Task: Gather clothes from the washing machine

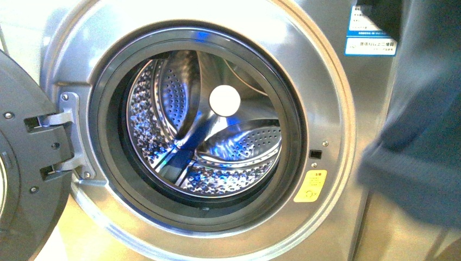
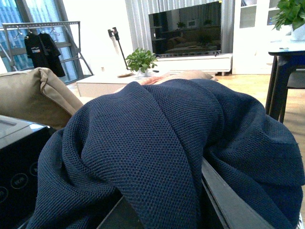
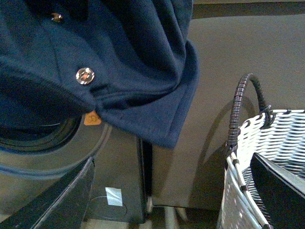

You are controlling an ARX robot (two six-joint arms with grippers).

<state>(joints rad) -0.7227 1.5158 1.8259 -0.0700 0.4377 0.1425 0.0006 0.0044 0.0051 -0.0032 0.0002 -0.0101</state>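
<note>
**Operator:** Where are the clothes (image 1: 424, 109) now?

**Spotter:** Out of the washing machine (image 1: 326, 81). Its drum (image 1: 206, 130) shows only bare steel, and the navy cloth hangs past the front's right edge. No counter is in view, so place things by that edge.

**Operator:** Who has it?

**Spotter:** It's draped over your left gripper (image 2: 162, 205). Cloth hides the jaws, so I cannot tell if they pinch it. Your right gripper (image 3: 171, 181) is spread wide, with nothing between its 2 fingers.

**Operator:** And the step?

**Spotter:** I judge it's the carry to the woven basket (image 3: 271, 143) near the washer's side. Lift high so the hem clears the handle (image 3: 240, 105), and centre over the opening before you let go. A trailing fold could snag the rim.
</note>
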